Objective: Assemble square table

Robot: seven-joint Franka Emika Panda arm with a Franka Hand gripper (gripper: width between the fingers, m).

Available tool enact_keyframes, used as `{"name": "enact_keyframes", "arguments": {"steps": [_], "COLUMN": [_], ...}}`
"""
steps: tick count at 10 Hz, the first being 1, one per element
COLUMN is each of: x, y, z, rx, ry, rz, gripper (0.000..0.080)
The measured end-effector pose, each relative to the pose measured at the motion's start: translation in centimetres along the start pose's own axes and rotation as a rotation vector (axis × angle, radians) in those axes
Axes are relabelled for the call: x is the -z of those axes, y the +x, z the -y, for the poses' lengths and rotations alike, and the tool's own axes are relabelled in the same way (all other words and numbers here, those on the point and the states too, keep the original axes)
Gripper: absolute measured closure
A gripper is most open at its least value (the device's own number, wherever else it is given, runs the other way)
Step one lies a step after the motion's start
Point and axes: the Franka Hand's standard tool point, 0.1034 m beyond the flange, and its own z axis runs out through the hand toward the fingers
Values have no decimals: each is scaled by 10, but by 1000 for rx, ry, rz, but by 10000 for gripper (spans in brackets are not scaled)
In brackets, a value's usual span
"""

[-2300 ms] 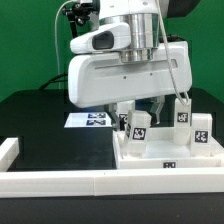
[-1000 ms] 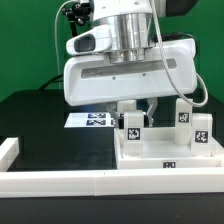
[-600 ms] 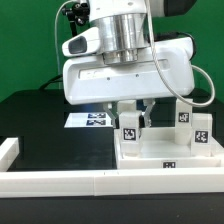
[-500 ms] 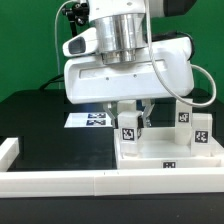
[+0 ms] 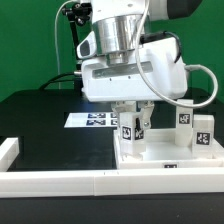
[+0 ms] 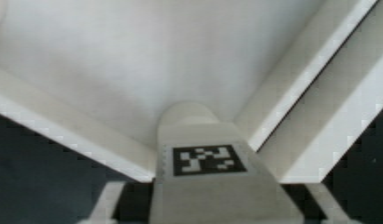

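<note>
The gripper (image 5: 131,124) pinches a tagged post (image 5: 128,131) upright over the square table (image 5: 165,153), two posts at three o'clock.

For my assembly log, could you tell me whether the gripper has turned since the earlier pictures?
Yes: the gripper has rotated about its vertical axis above the square slab, on the leg.

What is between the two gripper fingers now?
A white post with a tag stands between the gripper fingers, over the square slab; the exterior view shows it.
</note>
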Motion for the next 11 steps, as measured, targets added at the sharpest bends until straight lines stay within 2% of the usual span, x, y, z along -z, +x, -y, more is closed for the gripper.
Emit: {"name": "enact_keyframes", "arguments": {"steps": [2, 5, 6, 7, 8, 9, 11], "x": [0, 0, 1, 1, 2, 2, 1], "y": [1, 0, -1, -4, -5, -6, -10], "z": [0, 0, 1, 4, 5, 6, 10], "rx": [-112, -92, -16, 11, 93, 214, 430], "ry": [10, 6, -1, -7, -9, -16, -30], "rz": [14, 20, 32, 46, 56, 62, 75], "gripper": [508, 508, 327, 211, 211, 161, 153]}}
